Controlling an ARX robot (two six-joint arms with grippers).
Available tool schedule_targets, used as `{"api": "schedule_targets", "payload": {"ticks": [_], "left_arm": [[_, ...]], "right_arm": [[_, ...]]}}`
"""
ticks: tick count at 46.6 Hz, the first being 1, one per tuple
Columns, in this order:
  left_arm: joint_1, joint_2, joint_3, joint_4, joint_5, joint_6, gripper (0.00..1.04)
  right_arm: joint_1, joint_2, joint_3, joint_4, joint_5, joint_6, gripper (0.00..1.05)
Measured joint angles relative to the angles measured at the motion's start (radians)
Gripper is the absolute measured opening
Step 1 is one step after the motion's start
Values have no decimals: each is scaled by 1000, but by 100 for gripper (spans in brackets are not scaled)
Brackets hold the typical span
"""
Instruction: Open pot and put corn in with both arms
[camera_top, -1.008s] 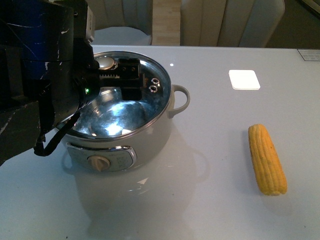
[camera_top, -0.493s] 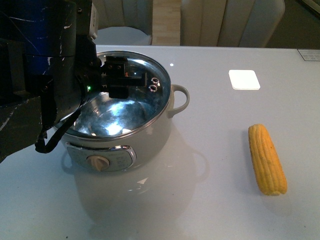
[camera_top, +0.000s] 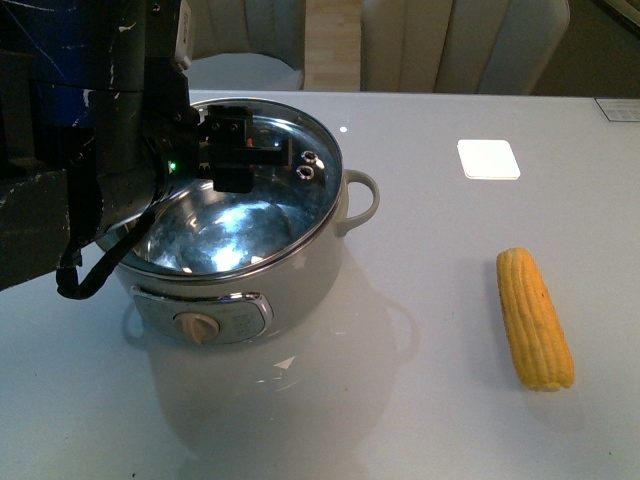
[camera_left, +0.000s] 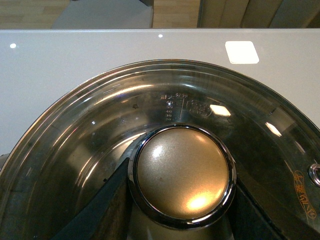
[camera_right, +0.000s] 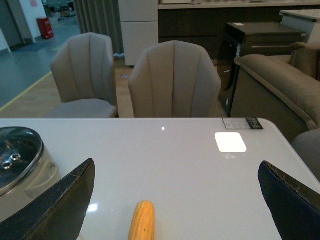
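Observation:
The cream-white pot (camera_top: 300, 300) stands on the table at the left, its knob panel facing me. The glass lid (camera_top: 255, 215) with steel rim lies on top of it. My left gripper (camera_top: 232, 150) is shut on the lid's gold knob (camera_left: 182, 175), with a dark finger (camera_left: 102, 207) on each side of it. The yellow corn (camera_top: 535, 320) lies on the table to the right, well apart from the pot. In the right wrist view my right gripper (camera_right: 176, 165) is open and empty, above the table, with the corn (camera_right: 142, 220) below and between its fingers.
A white square patch (camera_top: 488, 158) lies on the table behind the corn. Grey chairs (camera_right: 174, 80) stand past the far table edge. The pot's right loop handle (camera_top: 362, 200) sticks out toward the corn. The left arm's black bulk (camera_top: 70, 150) covers the pot's left side.
My left gripper has closed on the lid's knob and now covers it. The lid, pot and corn stay about where they were.

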Motion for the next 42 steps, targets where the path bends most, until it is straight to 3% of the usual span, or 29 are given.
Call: {"api": "schedule_targets", "payload": {"ticks": [14, 30, 42], "left_arm": [[10, -93, 17, -50, -16, 6, 45], [91, -251, -19, -74, -22, 47, 45], [267, -341, -171, -21, 62, 72, 45]], "right_arm": [[0, 0, 0, 0, 0, 0, 96], [0, 0, 0, 0, 0, 0, 96], [0, 0, 0, 0, 0, 0, 96]]}}
